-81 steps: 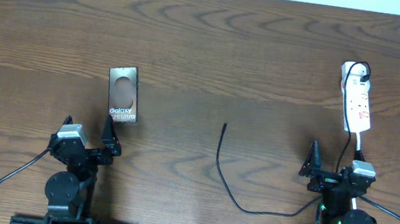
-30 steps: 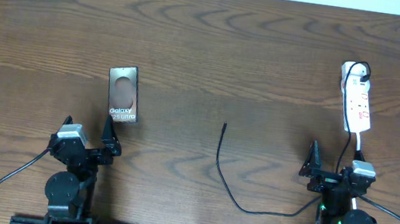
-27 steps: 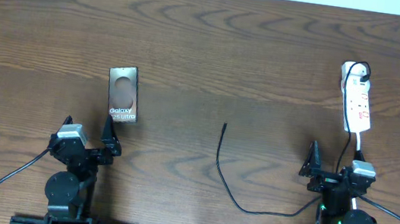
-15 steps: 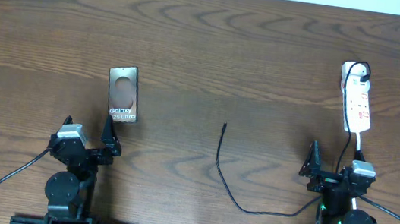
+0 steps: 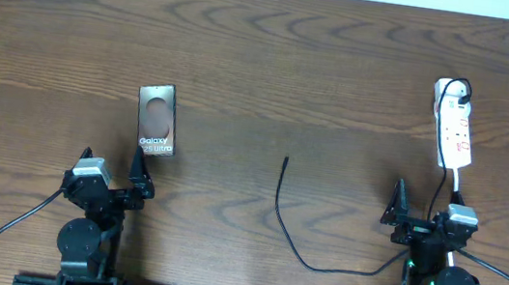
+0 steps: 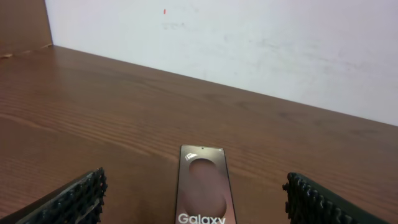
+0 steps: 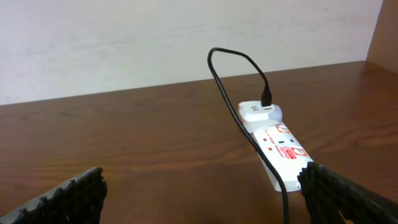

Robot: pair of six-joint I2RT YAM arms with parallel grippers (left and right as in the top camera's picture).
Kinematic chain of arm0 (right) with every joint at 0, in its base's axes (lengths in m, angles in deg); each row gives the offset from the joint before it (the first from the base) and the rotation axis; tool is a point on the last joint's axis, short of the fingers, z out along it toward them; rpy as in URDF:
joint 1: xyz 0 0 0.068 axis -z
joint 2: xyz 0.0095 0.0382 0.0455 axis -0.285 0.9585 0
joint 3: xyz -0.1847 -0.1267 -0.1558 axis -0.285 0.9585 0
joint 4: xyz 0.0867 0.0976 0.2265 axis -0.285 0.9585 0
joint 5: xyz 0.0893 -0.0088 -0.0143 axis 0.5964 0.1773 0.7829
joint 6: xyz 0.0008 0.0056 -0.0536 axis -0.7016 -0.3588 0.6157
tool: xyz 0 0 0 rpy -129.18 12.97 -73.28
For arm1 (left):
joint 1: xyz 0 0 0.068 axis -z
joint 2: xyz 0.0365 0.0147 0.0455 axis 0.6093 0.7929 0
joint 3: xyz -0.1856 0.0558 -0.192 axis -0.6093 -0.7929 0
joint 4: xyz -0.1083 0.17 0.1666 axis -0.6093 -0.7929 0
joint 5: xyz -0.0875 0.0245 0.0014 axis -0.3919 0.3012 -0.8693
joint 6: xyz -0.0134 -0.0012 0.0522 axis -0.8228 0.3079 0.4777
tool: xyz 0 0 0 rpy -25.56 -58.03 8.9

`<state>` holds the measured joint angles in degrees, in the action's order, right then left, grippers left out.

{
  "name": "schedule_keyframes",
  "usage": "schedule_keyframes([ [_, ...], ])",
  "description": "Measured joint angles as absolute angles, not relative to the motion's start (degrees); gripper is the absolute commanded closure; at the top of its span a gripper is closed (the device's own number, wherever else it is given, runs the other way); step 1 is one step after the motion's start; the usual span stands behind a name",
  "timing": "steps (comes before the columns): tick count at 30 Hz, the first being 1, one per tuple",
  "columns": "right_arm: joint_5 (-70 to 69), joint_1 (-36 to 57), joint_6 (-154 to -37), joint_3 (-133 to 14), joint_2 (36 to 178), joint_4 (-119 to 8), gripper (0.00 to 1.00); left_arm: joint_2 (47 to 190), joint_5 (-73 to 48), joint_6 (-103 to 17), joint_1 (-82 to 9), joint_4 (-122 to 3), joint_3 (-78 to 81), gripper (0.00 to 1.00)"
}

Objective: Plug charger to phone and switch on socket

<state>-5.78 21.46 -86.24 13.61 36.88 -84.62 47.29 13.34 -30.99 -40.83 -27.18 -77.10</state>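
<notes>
Phone (image 6: 204,186) untouched ahead of left fingers (image 6: 74,200), spread wide, empty; right fingers (image 7: 68,196) spread wide, empty.

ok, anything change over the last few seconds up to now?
No visible change. The phone, the charger and the socket lie where they were, with the charger's tip still apart from the phone. The left end effector and the right end effector stay open at the near edge, holding nothing.
</notes>
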Motion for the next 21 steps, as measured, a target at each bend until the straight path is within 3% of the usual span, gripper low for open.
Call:
schedule_keyframes([
  [21,-5.8,21.5,-86.2,13.6,36.9,-84.6,0.01,48.2,13.6,-31.0,-40.8,-30.2,-71.4,0.10],
])
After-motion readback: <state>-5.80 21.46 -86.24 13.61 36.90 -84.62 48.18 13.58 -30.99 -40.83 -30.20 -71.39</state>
